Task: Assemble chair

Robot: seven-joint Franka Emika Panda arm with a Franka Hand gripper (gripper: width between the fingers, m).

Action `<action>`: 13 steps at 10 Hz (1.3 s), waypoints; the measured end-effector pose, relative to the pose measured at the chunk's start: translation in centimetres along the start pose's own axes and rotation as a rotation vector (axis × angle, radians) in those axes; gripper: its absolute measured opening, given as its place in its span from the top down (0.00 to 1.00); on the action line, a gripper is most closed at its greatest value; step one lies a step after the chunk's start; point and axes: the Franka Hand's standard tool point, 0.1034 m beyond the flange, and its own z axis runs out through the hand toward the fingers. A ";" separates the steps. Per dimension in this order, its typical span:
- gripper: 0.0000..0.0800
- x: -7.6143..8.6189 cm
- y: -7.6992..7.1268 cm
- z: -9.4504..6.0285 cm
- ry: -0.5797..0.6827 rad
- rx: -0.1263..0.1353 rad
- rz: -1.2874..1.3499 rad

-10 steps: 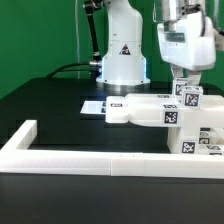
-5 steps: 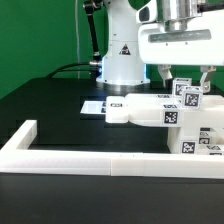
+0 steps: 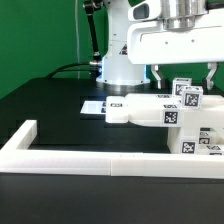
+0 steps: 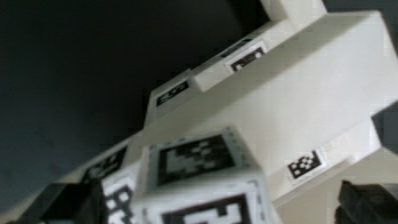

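The chair parts are matte-white tagged pieces clustered at the exterior view's right: a flat slab [image 3: 145, 109] with two small tagged cubes sitting on it, and more tagged pieces [image 3: 196, 140] in front. My gripper [image 3: 185, 74] hangs just above the cubes, open wide, one finger on each side and clear of them. In the wrist view the slab [image 4: 285, 95] and the cubes' tagged tops [image 4: 199, 160] fill the frame. My gripper [image 4: 210, 200] straddles the cubes, with dark fingertips [image 4: 64, 202] at both lower corners.
The marker board [image 3: 93, 105] lies on the black table behind the slab. A long low white border wall [image 3: 70, 157] runs along the front and up the exterior view's left. The robot base [image 3: 122, 62] stands at the back.
My gripper has turned at the wrist and its fingers now stand wide apart across the view, either side of the cubes. The chair parts have not moved.
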 end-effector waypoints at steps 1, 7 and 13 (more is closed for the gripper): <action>0.19 0.0 0.1 0.0 0.000 0.000 -0.021; 0.64 0.1 0.2 0.1 -0.001 0.000 -0.002; 0.64 0.4 0.2 0.1 0.027 0.022 0.530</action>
